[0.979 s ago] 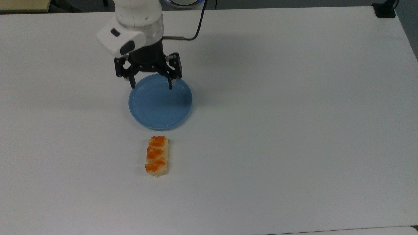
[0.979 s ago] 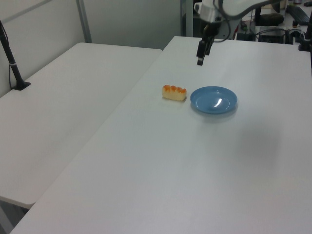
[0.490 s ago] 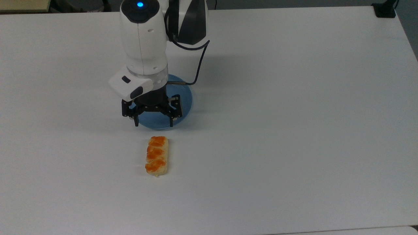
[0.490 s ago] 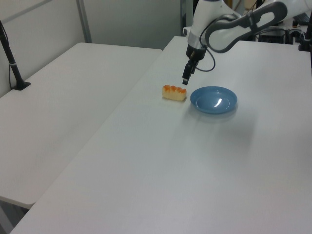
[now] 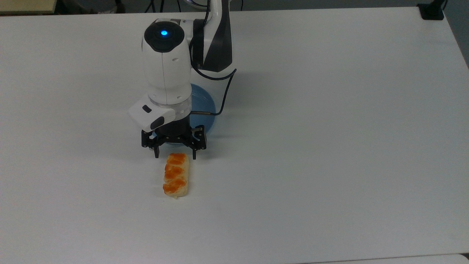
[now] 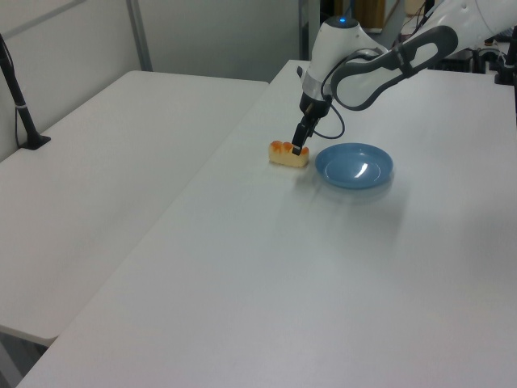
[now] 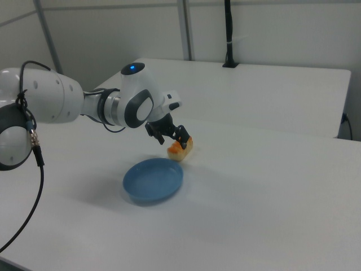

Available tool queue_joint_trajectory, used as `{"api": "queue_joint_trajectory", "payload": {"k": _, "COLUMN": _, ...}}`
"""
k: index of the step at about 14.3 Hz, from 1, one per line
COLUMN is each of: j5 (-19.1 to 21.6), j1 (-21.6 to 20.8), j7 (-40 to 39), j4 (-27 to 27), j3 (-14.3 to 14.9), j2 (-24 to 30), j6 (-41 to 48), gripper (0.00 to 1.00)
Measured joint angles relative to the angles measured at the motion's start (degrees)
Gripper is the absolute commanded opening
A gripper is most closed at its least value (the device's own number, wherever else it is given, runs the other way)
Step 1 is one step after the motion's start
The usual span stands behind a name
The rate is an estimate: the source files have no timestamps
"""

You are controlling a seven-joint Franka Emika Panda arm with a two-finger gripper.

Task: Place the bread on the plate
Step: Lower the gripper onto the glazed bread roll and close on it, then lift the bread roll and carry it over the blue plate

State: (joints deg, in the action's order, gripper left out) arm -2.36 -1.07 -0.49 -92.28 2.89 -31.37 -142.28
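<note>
The bread (image 5: 176,175), a pale loaf with orange-brown lumps on top, lies on the white table (image 5: 329,146); it also shows in the left view (image 6: 287,153) and in the right view (image 7: 180,149). My gripper (image 5: 175,157) stands open over the bread's end nearest the plate, a finger on either side of that end. In the right view my gripper (image 7: 171,139) hangs just above the loaf. The light-blue plate (image 5: 204,106) lies behind the gripper, mostly hidden by my arm in the top view. It shows whole in the left view (image 6: 354,165) and in the right view (image 7: 153,180).
A black cable (image 5: 224,99) loops from my wrist over the plate's right side in the top view. A black post (image 6: 20,105) stands on a second table at the left view's left. The same dark post (image 7: 228,34) stands at the far table edge in the right view.
My arm has swept from above the plate's far rim, across the plate, to the near end of the bread, and has come lower. The bread and plate have not moved.
</note>
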Motion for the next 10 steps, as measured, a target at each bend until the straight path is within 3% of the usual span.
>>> {"api": "queue_joint_trajectory", "payload": {"k": 2, "j5": 0.0, "j1": 0.0, "j7": 1.9, "j4": 0.2, "j3": -0.1, "j2": -1.2, "j6": -2.4, "gripper": 0.8}}
{"api": "queue_joint_trajectory", "payload": {"k": 4, "j5": -1.8, "j1": -0.1, "j7": 3.8, "j4": 0.3, "j3": -0.2, "j2": -1.9, "j6": -3.5, "gripper": 0.41}}
{"api": "queue_joint_trajectory", "payload": {"k": 7, "j5": -5.4, "j1": -0.1, "j7": 7.1, "j4": 0.5, "j3": -0.3, "j2": -2.9, "j6": -3.9, "gripper": 0.41}}
{"api": "queue_joint_trajectory", "payload": {"k": 10, "j5": -6.5, "j1": -0.2, "j7": 8.0, "j4": 1.0, "j3": -0.4, "j2": -2.9, "j6": -4.1, "gripper": 0.41}}
